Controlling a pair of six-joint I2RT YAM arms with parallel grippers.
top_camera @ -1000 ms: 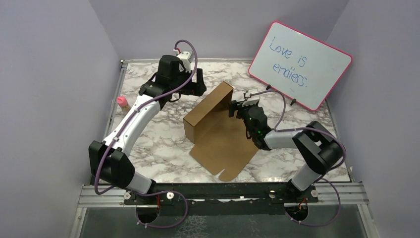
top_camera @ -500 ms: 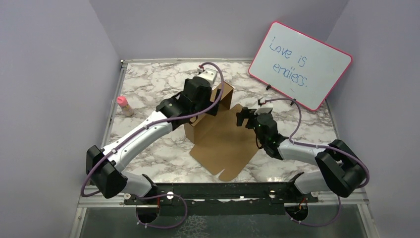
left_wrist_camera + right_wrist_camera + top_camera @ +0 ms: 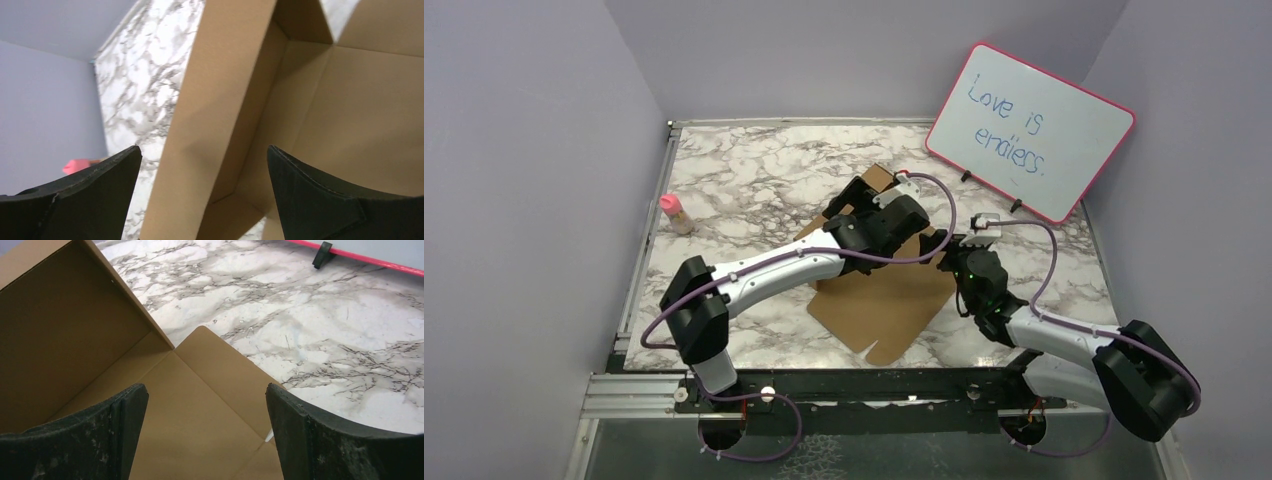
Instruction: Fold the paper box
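1. The marble desk (image 3: pixel 744 170) lies beneath both hands.
2. A pink-framed whiteboard (image 3: pixel 1031 130) leans well beyond the right hand, off to its right.
3. The paper box (image 3: pixel 884 300) lies half formed on the desk. Its flat sheet spreads under both hands, and one tall wall stands upright just beside the left hand.
4. The left hand (image 3: pixel 202 155) is spread wide and grips nothing. In the left wrist view the upright wall's edge runs up through the gap between its fingers (image 3: pixel 90 195), and I cannot tell whether they touch it.
5. The right hand (image 3: pixel 205 390) is also spread wide and holds nothing. It hovers over a flat flap at the sheet's edge, with the upright wall to its left.
6. A small pink-capped bottle (image 3: pixel 672 212) stands well to the left of the left hand.
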